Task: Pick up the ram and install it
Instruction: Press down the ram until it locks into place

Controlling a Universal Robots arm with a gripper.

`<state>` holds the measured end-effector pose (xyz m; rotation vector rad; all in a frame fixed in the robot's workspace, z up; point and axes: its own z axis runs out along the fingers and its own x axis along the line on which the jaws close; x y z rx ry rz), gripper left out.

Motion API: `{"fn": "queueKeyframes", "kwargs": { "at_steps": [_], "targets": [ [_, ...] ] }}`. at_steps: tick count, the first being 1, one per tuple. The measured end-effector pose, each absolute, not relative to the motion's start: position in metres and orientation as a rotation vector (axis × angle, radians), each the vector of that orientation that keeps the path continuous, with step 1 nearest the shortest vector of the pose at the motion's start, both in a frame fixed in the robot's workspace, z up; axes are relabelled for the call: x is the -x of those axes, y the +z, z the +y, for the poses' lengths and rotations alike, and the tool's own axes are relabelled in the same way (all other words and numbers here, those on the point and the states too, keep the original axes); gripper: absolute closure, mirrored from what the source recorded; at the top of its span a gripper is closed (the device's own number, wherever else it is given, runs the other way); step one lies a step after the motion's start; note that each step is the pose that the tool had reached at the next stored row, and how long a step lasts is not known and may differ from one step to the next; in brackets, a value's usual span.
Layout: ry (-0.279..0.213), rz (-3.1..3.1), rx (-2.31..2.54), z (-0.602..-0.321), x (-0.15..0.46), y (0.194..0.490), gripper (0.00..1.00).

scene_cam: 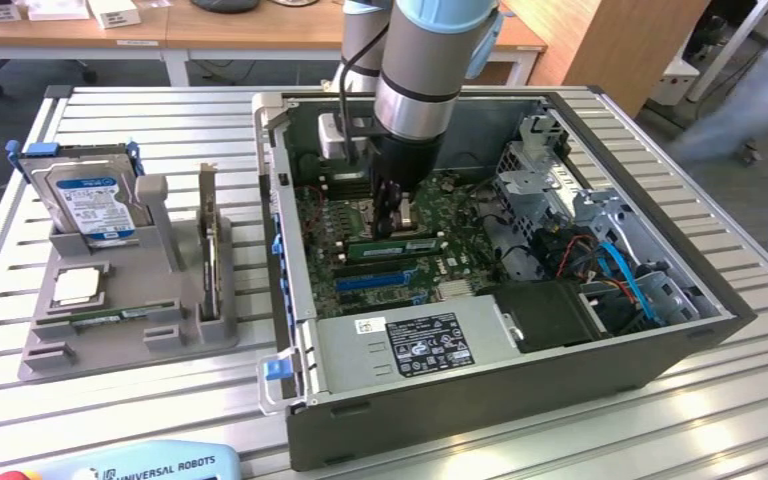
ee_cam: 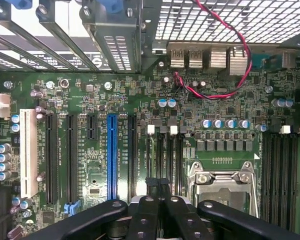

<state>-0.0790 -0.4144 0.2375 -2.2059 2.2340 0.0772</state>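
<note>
Exterior view: black gripper (scene_cam: 395, 215), shut tight, is down inside the open grey computer case (scene_cam: 651, 350), pressing a thin green ram stick (scene_cam: 398, 243) standing in its slot on the green board. Push straight down, not tilted. Another green stick lies in the grey holder (scene_cam: 131, 330) on the counter.

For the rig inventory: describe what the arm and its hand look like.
The arm is a round silver tube with light blue joint caps and a black band near the wrist. A black cable runs down beside it to a grey box. The hand is black; its fingers are matte black links with round pins.
</note>
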Motion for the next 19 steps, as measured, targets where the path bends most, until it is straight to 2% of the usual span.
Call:
{"fn": "queueKeyframes", "kwargs": {
  "at_steps": [19],
  "targets": [
    [0.077,2.234,2.205,-0.4144,0.079,0.2329,0.9]
  ]
}}
